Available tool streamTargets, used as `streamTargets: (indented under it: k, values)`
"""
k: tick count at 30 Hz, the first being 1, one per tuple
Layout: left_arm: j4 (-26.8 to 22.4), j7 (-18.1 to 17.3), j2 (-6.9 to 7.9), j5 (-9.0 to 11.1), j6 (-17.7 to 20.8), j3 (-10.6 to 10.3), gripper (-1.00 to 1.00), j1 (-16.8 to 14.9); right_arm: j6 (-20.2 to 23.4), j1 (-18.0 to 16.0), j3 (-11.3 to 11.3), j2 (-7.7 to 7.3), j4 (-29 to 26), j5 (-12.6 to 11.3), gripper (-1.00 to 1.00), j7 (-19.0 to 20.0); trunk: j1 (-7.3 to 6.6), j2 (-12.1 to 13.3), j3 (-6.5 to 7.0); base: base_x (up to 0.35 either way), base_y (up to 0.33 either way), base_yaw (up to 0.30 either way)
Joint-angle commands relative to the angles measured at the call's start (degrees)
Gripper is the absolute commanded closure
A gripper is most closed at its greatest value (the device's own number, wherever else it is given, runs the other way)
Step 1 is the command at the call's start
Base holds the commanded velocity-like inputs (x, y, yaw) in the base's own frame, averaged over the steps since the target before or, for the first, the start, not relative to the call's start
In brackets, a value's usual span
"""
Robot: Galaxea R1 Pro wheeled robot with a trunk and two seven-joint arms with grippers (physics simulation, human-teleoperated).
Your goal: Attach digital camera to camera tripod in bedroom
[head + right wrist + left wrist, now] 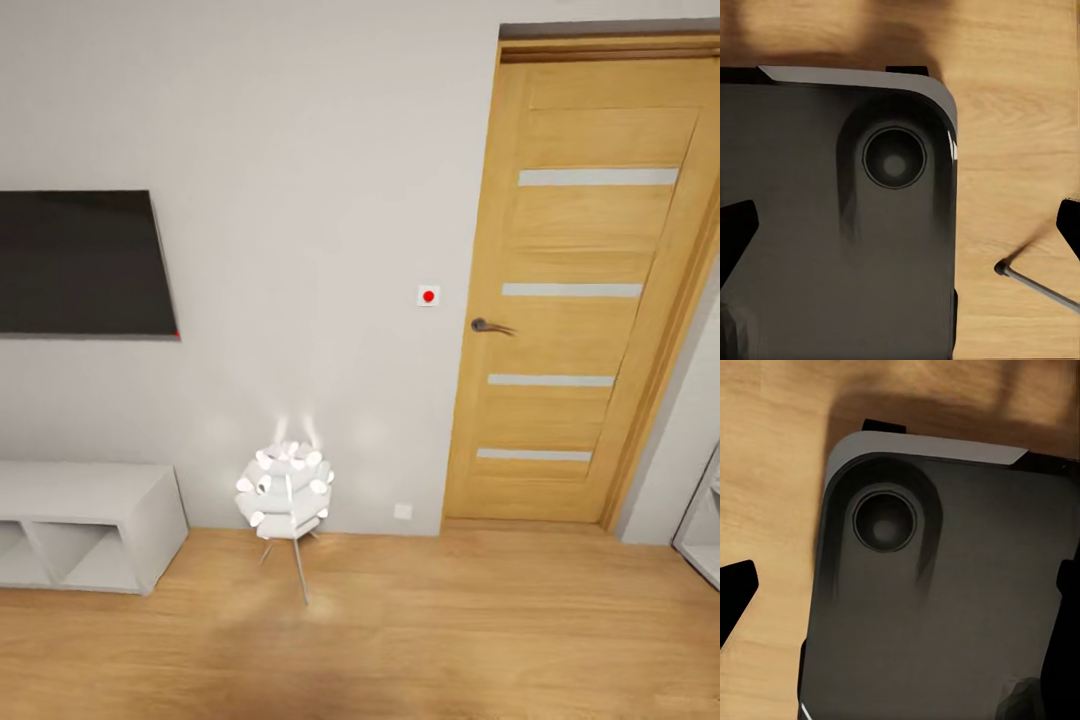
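I am in the bedroom, facing a light grey wall (320, 200) with an oak door (590, 290) at the right. The digital camera is out of view. My left gripper (900, 592) is open, its dark fingertips (735, 592) spread wide over my own dark grey base (945, 607), with nothing between them. My right gripper (900, 229) is open and empty in the same way, above the base (832, 247) and the wood floor (1020, 150). Beside the base a thin silver rod with a black foot (1003, 268) touches the floor. It may be a leg of the camera tripod; I cannot tell.
A white lamp on thin legs (286, 495) stands on the wood floor (450, 640) against the wall. A low white cube shelf (80, 525) sits at the left under a dark wall screen (80, 262). Another white unit's edge (705, 520) shows at the far right.
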Motion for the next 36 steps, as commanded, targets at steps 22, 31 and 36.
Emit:
streamTargets:
  k: [22,31,36]
  values:
    - [-0.46,0.18,-0.13,0.65,-0.11,0.39,-1.0,0.03,-0.19,0.0,-0.07,0.0,0.01,-0.13,-1.0,0.0,0.0,-0.02,-0.04,0.005,0.0,-0.243]
    - [-0.49,0.4,-0.14,0.72,-0.14,0.44,-1.0,0.03,-0.19,0.02,-0.07,-0.07,0.01,-0.21,-1.0,-0.01,0.0,-0.02,-0.04,0.0,0.0,-0.245]
    - [-0.49,0.42,-0.14,0.74,-0.12,0.43,-1.0,0.03,-0.14,0.0,-0.07,-0.08,0.01,-0.22,-1.0,-0.01,0.0,-0.02,-0.04,0.0,0.0,-0.245]
